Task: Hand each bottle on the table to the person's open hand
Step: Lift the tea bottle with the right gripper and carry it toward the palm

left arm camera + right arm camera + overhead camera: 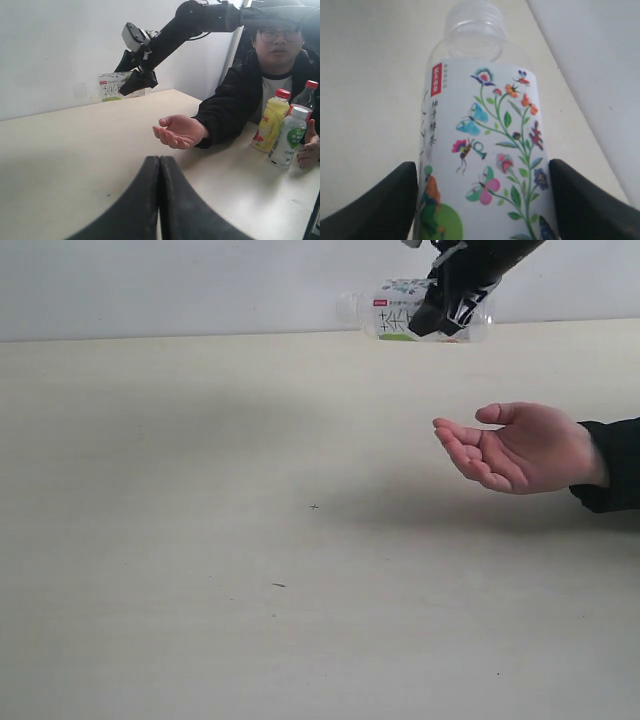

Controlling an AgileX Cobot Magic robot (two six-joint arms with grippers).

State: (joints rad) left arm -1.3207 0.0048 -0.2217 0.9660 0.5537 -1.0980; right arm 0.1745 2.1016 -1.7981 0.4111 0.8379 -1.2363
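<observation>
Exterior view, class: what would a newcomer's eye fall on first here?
The open hand, palm up at the right of the table, draws the eye first. Beyond it, near the table's far edge, the right end effector grips a floral-label bottle turned on its side.

place: lab-like test room | cues: bare white wall (50,50), pale table (200,540), robot arm (200,20)

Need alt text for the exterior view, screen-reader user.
Right gripper clasps a clear floral-label bottle, turned sideways, near the far edge of the pale table by the wall. At right, a person's open hand is held out palm up.
</observation>
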